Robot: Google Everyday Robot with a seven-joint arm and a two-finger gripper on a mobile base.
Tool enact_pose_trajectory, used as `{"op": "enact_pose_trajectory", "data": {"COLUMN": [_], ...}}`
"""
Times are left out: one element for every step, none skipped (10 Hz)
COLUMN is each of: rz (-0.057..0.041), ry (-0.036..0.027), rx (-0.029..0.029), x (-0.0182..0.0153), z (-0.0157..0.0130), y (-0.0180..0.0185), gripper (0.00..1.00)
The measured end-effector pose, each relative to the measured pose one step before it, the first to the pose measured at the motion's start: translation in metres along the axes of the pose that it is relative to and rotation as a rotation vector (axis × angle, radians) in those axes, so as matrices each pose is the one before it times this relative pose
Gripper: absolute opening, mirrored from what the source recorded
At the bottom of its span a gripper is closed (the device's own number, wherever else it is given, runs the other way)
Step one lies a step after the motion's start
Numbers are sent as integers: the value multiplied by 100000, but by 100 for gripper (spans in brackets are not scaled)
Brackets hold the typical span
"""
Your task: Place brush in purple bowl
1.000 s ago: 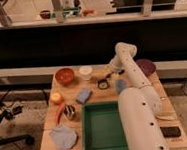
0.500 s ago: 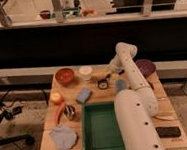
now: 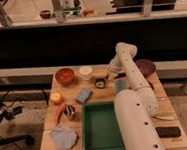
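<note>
You are looking down at a wooden tabletop [image 3: 178, 122] crowded with small things. Your robot's white arm [image 3: 137, 120] fills the near right of the view. It rises away from you over the right half of the tabletop, bends at a rounded joint near the far edge, and drops back down to the left.

A green tray [image 3: 101, 129] sits at the near middle, just left of the arm. A grey-blue cloth [image 3: 62, 137] lies crumpled at the near left corner. A red-orange bowl [image 3: 65, 75] stands at the far left, with a white cup [image 3: 85, 72] just to its right. The purple bowl [image 3: 145, 67] stands at the far right, on the other side of the arm from these.

A blue sponge [image 3: 83, 95] lies between the cup and the tray.

The brush [image 3: 101, 82] lies on the tabletop near the far middle, with its round black-and-white head to the left. It is well apart from the purple bowl.

The end effector [image 3: 108, 75] hangs at the brush, just right of the head. You cannot tell whether it is apart, together, or clamped on the brush.
</note>
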Motion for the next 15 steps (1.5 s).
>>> {"op": "enact_pose_trajectory", "data": {"rz": [-25, -10, -18, -3, 4, 14, -153, -1675, -1822, -1656, -1553, -1507, -1933, -1397, -1647], "ry": [-5, -1, 9, 10, 0, 2, -64, -1434, -1255, -55, 379, 859, 962, 614, 1031], "rx": [39, 121, 66, -6, -28, -9, -10, 118, 939, 1443, 1657, 2420, 2133, 1293, 1914], "x": [-22, -8, -8, -1, 7, 5, -15, -237, -386, -268, -162, -92, -318, -280, -198], "z": [-2, -7, -4, 3, 10, 5, 2, -190, -581, -515, -448, -1015, -845, -544, -788], "y": [-22, -36, -23, -1, 12, 5, 4, 18, -264, -206, -35, -85, -122, -166, -218], "gripper": [25, 22, 11, 4, 0, 0, 0, 0, 0, 0, 0, 0, 0, 0, 0]}}
